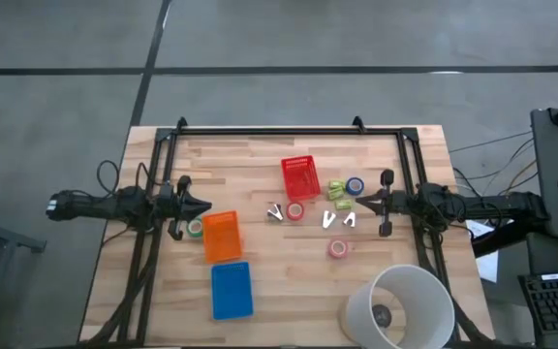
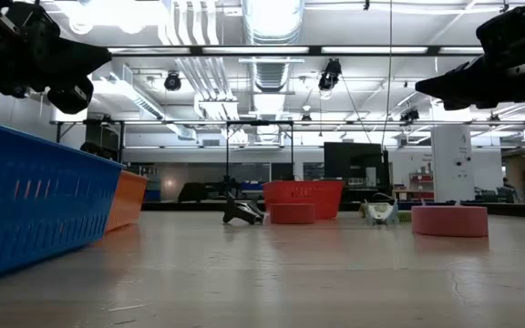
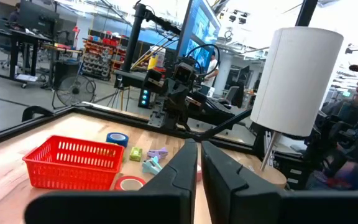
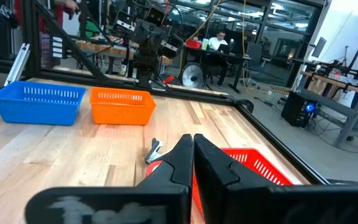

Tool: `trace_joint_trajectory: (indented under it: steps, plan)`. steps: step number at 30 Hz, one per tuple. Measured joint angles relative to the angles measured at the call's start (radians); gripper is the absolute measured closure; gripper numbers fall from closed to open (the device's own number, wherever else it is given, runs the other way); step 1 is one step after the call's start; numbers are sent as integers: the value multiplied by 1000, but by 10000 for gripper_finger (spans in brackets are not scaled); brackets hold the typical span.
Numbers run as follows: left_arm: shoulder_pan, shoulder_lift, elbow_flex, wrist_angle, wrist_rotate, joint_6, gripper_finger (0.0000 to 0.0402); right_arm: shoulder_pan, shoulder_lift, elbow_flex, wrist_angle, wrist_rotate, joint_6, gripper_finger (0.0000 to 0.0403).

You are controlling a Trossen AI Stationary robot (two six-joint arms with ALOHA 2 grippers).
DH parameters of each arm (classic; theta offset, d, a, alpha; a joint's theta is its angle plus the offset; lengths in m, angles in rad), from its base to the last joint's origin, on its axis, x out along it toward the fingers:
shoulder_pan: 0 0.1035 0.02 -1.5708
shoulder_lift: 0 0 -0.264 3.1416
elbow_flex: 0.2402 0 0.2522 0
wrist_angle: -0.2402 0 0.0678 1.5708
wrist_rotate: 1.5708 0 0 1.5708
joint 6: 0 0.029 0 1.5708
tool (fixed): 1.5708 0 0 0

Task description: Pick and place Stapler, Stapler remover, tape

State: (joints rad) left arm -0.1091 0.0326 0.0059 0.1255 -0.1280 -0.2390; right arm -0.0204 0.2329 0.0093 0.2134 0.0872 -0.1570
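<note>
On the wooden desk we see the red basket near the middle, with the orange basket and blue basket toward the left arm. Rolls of tape lie scattered: a blue roll and a red roll beside the red basket, a pinkish roll apart from them, a green roll touching the orange basket. Our left gripper hangs above the desk beside the orange basket, jaws closed together and empty. Our right gripper hangs by the blue roll, jaws likewise pressed together, holding nothing. A big white cylinder stands at the desk's corner
</note>
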Motion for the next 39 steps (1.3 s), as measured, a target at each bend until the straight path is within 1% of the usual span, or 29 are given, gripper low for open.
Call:
trace_joint_trajectory:
  steps: [35, 39]
  plan:
    - [0, 0, 0, 0, 0, 0, 378, 0, 0, 0, 7, 0, 2, 394]
    - [0, 0, 0, 0, 0, 0, 377, 0, 0, 0, 27, -3, 95, 394]
